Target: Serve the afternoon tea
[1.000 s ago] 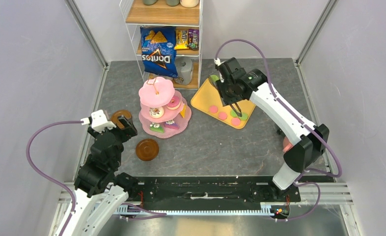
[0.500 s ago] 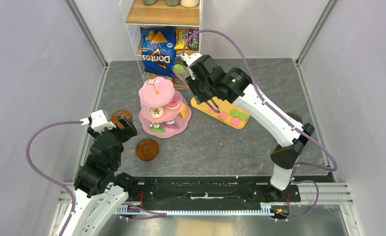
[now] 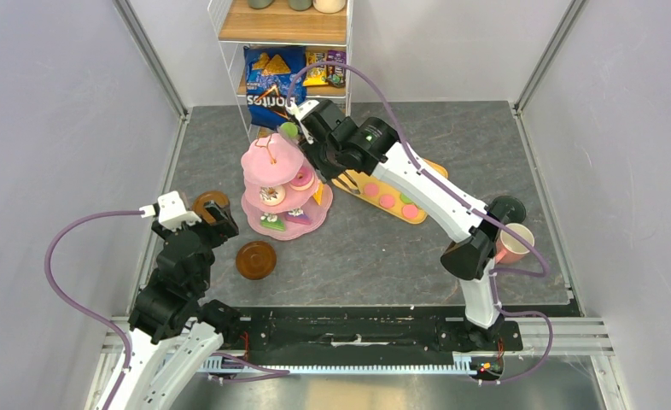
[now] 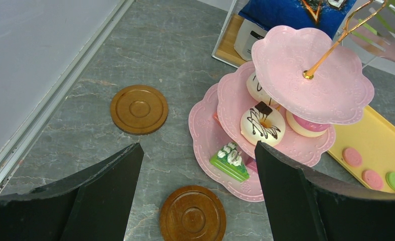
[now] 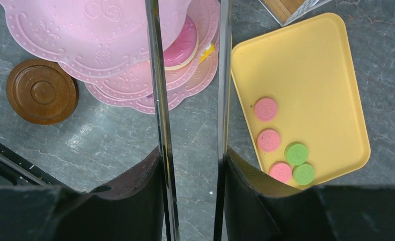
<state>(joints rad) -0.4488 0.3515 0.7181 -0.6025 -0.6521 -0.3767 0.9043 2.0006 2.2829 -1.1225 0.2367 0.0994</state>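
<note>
Since the right arm has swung within the last second from above the yellow tray across to the pink three-tier stand, the job looks to have passed from picking up to setting down. Its right end effector is clamped on the metal tongs, pressing the two blades near each other. The blades run out of the wrist view, so their tips are hidden there. From overhead, a small green round piece, probably a green macaron, rides at the tongs' far end. It hangs at about 1 o'clock of the stand's top tier, where no sweet lies yet. Three pink macarons and two green ones wait on the tray, at the stand's 3 o'clock. The left end effector has not moved. Its fingers stand wide apart with nothing between them, at the stand's 8 o'clock, above the counter. Two brown saucers lie there without mugs. The pink mug sits far off at 4 o'clock.
</note>
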